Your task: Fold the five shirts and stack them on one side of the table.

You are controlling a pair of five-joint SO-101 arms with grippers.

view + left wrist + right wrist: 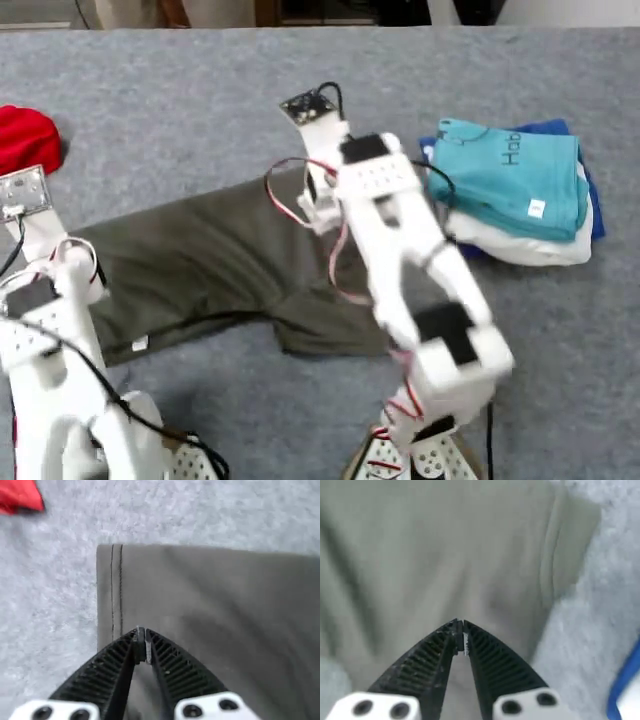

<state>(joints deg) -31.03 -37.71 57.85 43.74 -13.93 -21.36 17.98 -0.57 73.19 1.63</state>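
Grey felt covers the table (pixel 180 100) from edge to edge, and an olive shirt (pixel 210 260) lies spread across its middle, flat for the most part, with a few soft creases. The left arm stands at the near left corner; its gripper (pixel 141 647) is over that shirt's left end, just inside a hem (pixel 116 590) with two rows of stitching. Its jaws are closed, ribbed tips meeting, and the tips are a little above the cloth (whether they pinch any fabric cannot be told). The right arm rises from the near edge of the table and leans over the shirt's right half. The right gripper (pixel 460 635) is likewise drawn closed, tip against tip, above the olive cloth and near that shirt's far right edge, where the grey felt begins; again, whether any cloth is caught between the tips cannot be made out. On the right side of the table, just beside the olive shirt, is a stack of folded shirts: a teal shirt (pixel 505 175) on top, a white shirt (pixel 520 245) under it, and a blue shirt (pixel 592 215) showing at the far and right edges of the pile. A red shirt (pixel 25 135) lies bunched at the table's left edge, well apart from the stack.
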